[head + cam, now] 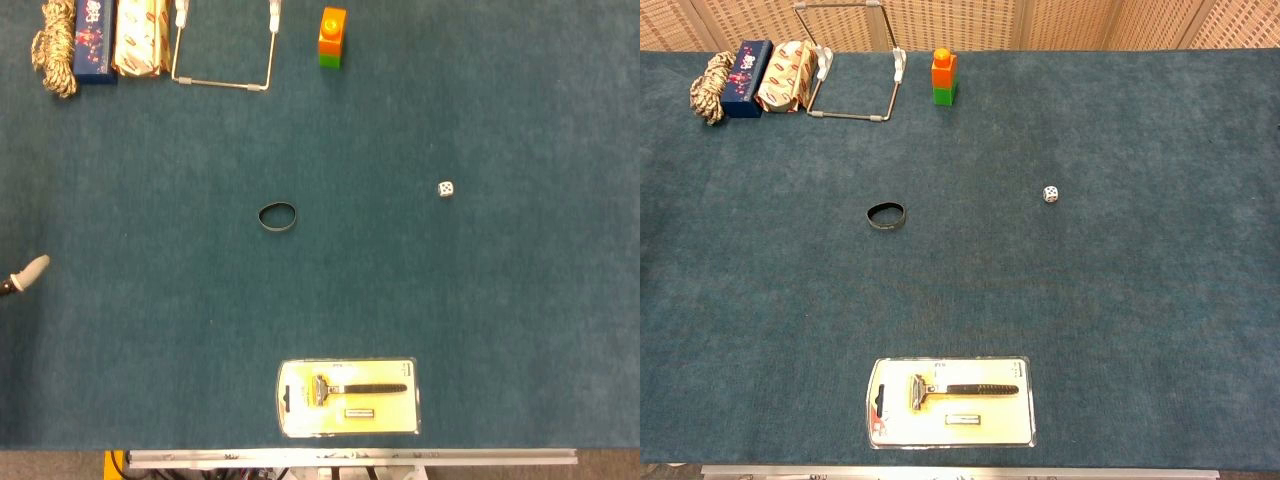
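Razor pack (347,398) lies closest, at the near table edge: a flat card under a clear glossy blister, rounded corners, dark-handled razor sealed inside; slick and low, it would be hard to lift off the nap

Only a pale fingertip of the left hand (28,270) shows at the left border of the head view, so I cannot tell whether that hand is open or closed; it holds nothing that can be seen; the right hand is out of both views

Nearest that fingertip is the rope (55,45), at the far left corner of the table (500,330): a coarse, braided, tan-and-white hank, loosely bundled; it touches or nearly touches a glossy blue box (93,40), with a crinkly wrapped packet (140,38) just beyond; my judgement is that a grasp on the rope could catch a loose loop and drag box and packet along, since the three sit packed together

Further right, a thin wire stand (220,85) could snag fingers or tip; an orange-and-green plastic block (332,37) stands upright and looks easy to topple

Mid-table, well apart, lie a dark floppy band (261,217), likely to fold if pinched, and a small white die (445,188), liable to roll if nudged; the teal felt cloth may drag on whatever slides
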You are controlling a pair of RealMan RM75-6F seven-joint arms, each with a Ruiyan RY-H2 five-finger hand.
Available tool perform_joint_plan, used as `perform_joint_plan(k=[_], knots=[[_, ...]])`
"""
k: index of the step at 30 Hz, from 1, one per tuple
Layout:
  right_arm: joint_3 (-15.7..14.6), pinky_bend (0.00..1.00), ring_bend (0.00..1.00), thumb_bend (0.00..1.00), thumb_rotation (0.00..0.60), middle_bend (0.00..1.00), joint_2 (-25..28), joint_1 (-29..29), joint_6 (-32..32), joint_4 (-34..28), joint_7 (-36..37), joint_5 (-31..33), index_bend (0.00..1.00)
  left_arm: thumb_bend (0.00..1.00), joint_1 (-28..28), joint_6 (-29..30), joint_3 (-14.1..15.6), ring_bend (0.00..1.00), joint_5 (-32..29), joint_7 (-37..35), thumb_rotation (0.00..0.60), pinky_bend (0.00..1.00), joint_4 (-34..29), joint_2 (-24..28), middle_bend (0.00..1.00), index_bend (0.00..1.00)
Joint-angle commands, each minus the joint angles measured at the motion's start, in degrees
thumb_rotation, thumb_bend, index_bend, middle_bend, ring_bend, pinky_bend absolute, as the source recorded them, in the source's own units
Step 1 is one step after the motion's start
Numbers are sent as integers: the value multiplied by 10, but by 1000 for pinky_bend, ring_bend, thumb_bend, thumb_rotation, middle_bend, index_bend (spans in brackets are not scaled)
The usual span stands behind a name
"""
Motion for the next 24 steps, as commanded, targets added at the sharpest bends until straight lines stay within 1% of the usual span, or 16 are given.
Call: perform_joint_plan(k=[1, 5, 7, 9, 11, 12, 14, 15, 16, 17, 18, 19, 20, 21, 23, 24], knots=[[0, 59, 14, 0, 600, 41, 0, 0, 1, 0, 2, -1, 0, 33, 0, 0, 0, 0, -1, 1, 257, 0, -1, 0, 0, 0], [0, 59, 14, 0, 600, 54, 0, 0, 5, 1, 13, -9, 0, 33, 1, 5, -1, 0, 1, 2, 364, 0, -2, -2, 0, 0], [1, 59, 14, 0, 600, 61, 1, 1, 7, 0, 22, -14, 0, 34, 3, 8, -1, 0, 0, 3, 505, 0, -2, -3, 0, 0], [1, 59, 21, 0, 600, 73, 3, 3, 9, 0, 27, -20, 0, 34, 3, 8, -1, 0, -1, 7, 594, 0, -2, -4, 0, 0], [4, 64, 40, 33, 600, 98, 6, 6, 10, -5, 31, -25, 0, 34, 3, 6, -1, 0, -4, 8, 600, 0, -4, -3, 0, 0], [6, 95, 74, 109, 600, 139, 7, 9, 11, -7, 30, -30, 0, 34, 3, 5, -2, 0, -6, 10, 600, 0, -5, -3, 0, 0], [9, 196, 174, 299, 600, 241, 9, 17, 8, -12, 21, -36, 0, 34, 2, 3, -2, 0, -8, 13, 600, 0, -6, -2, 0, 0], [12, 277, 253, 407, 600, 309, 10, 23, 6, -16, 12, -42, 4, 34, 2, 2, -2, 0, -8, 14, 600, 0, -7, -2, 0, 0], [15, 400, 367, 529, 600, 399, 11, 28, 3, -19, 4, -47, 28, 34, 1, 2, -2, 0, -7, 15, 600, 0, -8, -2, 0, 0], [16, 482, 440, 592, 600, 459, 12, 35, -2, -23, -3, -52, 46, 34, 1, 1, -1, 2, -6, 15, 600, 0, -9, -1, 0, 0], [18, 621, 555, 685, 600, 562, 14, 44, -13, -31, -10, -56, 94, 34, 1, 2, -1, 6, -5, 16, 600, 0, -9, -1, 0, 0], [20, 713, 630, 752, 600, 641, 15, 52, -22, -36, -15, -59, 139, 34, 1, 2, 0, 10, -5, 16, 600, 0, -10, -1, 0, 0], [21, 757, 673, 788, 600, 687, 17, 61, -33, -41, -21, -62, 166, 34, 2, 3, 0, 12, -4, 17, 600, 0, -11, 0, 0, 0], [22, 811, 742, 837, 600, 757, 19, 74, -51, -49, -29, -64, 204, 34, 2, 3, 1, 13, -5, 19, 600, 0, -12, 1, 0, 0], [25, 873, 841, 892, 600, 844, 22, 94, -82, -60, -42, -63, 223, 34, 3, 3, 1, 13, -6, 19, 600, 0, -13, 1, 0, 0], [26, 894, 873, 911, 600, 869, 23, 107, -105, -67, -53, -58, 223, 34, 4, 3, 1, 13, -6, 20, 600, 0, -14, 2, 0, 0]])
